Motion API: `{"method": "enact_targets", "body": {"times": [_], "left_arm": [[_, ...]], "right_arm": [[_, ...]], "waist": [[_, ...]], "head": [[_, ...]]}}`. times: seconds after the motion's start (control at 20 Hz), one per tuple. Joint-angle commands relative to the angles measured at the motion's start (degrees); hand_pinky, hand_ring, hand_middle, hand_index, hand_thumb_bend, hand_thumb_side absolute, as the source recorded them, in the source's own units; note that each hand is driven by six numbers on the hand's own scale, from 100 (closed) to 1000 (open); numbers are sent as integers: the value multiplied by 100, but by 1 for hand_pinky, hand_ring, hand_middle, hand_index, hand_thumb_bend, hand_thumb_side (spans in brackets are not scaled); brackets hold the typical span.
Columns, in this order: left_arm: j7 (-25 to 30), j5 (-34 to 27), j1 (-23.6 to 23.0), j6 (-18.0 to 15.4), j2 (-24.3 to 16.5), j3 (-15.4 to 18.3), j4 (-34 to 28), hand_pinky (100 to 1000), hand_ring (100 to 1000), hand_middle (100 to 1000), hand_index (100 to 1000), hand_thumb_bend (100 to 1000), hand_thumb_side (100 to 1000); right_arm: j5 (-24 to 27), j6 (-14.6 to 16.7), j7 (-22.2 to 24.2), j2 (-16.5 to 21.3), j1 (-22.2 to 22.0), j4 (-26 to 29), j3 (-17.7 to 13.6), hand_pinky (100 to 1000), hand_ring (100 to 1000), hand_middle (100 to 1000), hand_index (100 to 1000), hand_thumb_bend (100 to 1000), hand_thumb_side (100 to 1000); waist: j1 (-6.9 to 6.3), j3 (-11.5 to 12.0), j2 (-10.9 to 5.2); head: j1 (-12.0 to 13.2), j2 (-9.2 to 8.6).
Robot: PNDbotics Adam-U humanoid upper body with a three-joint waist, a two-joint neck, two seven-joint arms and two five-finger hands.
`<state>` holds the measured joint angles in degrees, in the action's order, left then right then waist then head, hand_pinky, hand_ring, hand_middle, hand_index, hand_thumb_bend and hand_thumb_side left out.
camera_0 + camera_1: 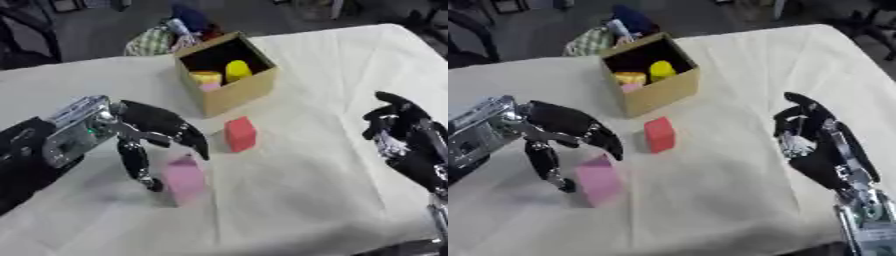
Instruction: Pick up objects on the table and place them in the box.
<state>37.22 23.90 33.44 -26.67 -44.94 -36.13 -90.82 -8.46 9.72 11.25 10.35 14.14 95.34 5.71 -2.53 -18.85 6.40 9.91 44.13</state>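
Observation:
A pink block [185, 180] stands on the white tablecloth at the near left. My left hand [144, 125] arches over it, open: the thumb reaches down along the block's left side and the fingers [198, 145] hang just above its top right corner. A red block [240, 134] stands to the right of that hand, in front of the open cardboard box [234, 95]. Inside the box lie a yellow thing [237, 70], a second yellowish thing and a small pink piece. My right hand [811, 135] rests at the right edge, fingers up and relaxed, holding nothing.
A heap of plaid cloth and other items [156, 39] lies just behind the box at the table's far edge. The cloth-covered table [324, 190] stretches bare between the red block and my right hand.

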Motion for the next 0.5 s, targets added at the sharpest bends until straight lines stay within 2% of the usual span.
{"method": "enact_targets", "body": {"times": [0.05,0.25,0.45,0.5], "left_arm": [[1384,24,32,-1372,-61,101,-16,805,804,796,877,572,107],[1241,86,-47,-1390,-15,152,94,754,765,722,822,542,100],[879,110,-81,-1394,77,236,297,666,645,542,699,467,100],[771,112,-78,-1384,110,248,375,619,577,474,639,432,100]], "right_arm": [[8,11,12,39,82,57,-19,552,532,612,897,100,429],[11,12,17,32,87,59,-16,552,532,612,897,100,429],[14,12,15,21,93,60,-21,553,532,612,897,100,429],[14,12,15,18,96,60,-21,553,532,612,897,100,429]], "waist": [[-41,-7,-23],[-36,-10,1],[-19,-25,12],[-14,-28,13]], "head": [[-9,-2],[-16,-2],[-1,-2],[-3,-2]]}}
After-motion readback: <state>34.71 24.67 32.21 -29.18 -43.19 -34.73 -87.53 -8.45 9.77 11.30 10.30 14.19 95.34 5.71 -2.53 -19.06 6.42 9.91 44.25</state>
